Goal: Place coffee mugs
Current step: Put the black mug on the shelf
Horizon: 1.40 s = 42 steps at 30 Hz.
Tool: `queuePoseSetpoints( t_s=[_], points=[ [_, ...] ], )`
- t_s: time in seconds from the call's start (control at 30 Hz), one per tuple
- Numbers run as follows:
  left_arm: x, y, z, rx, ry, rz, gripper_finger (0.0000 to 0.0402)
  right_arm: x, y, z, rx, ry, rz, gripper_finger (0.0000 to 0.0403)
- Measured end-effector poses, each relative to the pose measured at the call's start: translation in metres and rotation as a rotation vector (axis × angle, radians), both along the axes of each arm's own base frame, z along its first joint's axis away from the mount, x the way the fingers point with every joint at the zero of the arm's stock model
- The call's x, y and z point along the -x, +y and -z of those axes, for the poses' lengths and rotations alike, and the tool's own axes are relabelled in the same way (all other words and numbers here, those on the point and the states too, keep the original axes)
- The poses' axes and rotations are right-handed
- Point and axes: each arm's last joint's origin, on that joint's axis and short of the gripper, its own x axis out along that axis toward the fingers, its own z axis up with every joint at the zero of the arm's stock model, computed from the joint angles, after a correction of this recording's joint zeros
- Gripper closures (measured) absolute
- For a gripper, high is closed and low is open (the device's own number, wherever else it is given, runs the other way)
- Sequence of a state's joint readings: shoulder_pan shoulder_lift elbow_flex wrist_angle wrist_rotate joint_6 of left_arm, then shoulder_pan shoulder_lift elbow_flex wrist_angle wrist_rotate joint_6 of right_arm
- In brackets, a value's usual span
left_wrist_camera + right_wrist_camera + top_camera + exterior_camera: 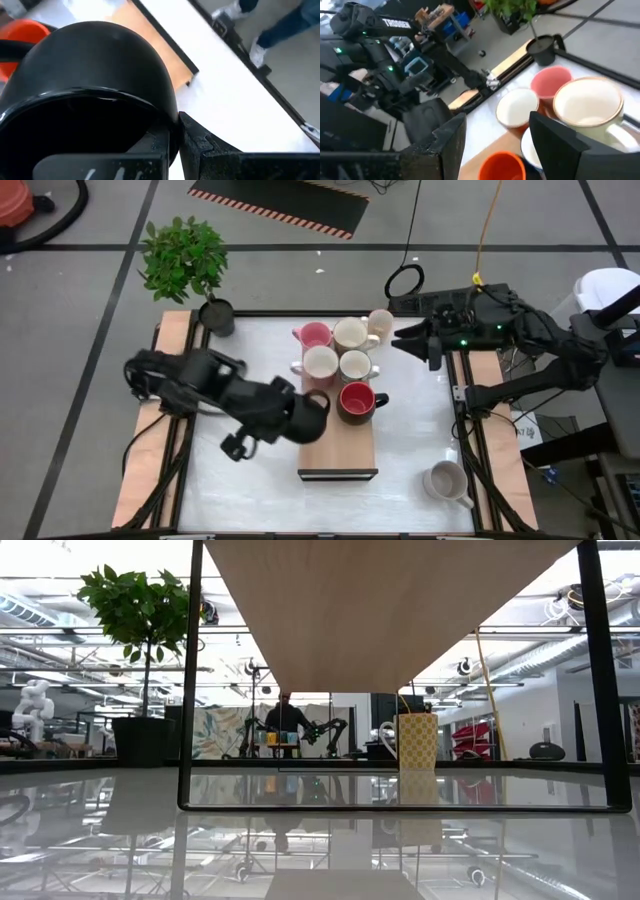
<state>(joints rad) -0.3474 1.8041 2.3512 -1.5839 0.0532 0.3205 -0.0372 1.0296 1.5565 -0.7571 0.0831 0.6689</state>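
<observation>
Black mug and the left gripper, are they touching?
Touching. The left wrist view shows the left gripper shut on the black mug wall.

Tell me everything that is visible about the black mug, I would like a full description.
The black mug is small, glossy and looks ceramic, with a rounded body and a dark inside. The left gripper is shut on its rim, one finger outside the wall and the other inside. The mug is over the left edge of the wooden board, just left of the red mug. It hangs above the board. Its handle is visible in the high view.
</observation>
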Motion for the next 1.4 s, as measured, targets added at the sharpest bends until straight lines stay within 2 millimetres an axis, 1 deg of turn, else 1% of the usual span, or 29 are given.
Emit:
queuePoseSetpoints(
  t_s=[0.13, 0.23, 0.37, 0.6, 1.0, 1.07, 1.2, 1.3, 1.4],
  points=[
    [-0.019, -0.006, 0.015, -0.014, 0.025, -0.004, 0.0383, -0.001, 0.001, 0.003, -0.014, 0.031, -0.038, 0.0200],
    [-0.032, -0.006, 0.028, -0.070, 0.066, -0.030, 0.0383, -0.002, 0.002, 0.007, -0.021, 0.063, -0.059, 0.0200],
    [-0.050, -0.005, 0.044, -0.157, 0.079, -0.051, 0.0383, -0.001, 0.002, 0.009, -0.012, 0.087, -0.064, 0.0200],
    [-0.060, -0.004, 0.055, -0.191, 0.106, -0.068, 0.0383, 0.000, 0.004, 0.012, -0.025, 0.120, -0.126, 0.0200],
    [-0.064, 0.011, 0.054, -0.192, 0.107, -0.133, 0.0383, 0.003, 0.004, 0.013, 0.016, 0.145, -0.162, 0.0200],
    [-0.064, 0.011, 0.054, -0.192, 0.107, -0.135, 0.0383, 0.002, 0.005, 0.019, 0.011, 0.178, -0.171, 0.0200],
    [-0.064, 0.011, 0.054, -0.190, 0.107, -0.134, 0.0383, -0.003, 0.006, 0.042, -0.012, 0.294, -0.217, 0.0209],
    [-0.064, 0.011, 0.054, -0.189, 0.107, -0.133, 0.0383, -0.007, 0.008, 0.061, -0.027, 0.372, -0.229, 0.0235],
    [-0.064, 0.011, 0.054, -0.189, 0.108, -0.135, 0.0383, -0.010, 0.011, 0.077, -0.045, 0.422, -0.234, 0.0274]
  ],
)
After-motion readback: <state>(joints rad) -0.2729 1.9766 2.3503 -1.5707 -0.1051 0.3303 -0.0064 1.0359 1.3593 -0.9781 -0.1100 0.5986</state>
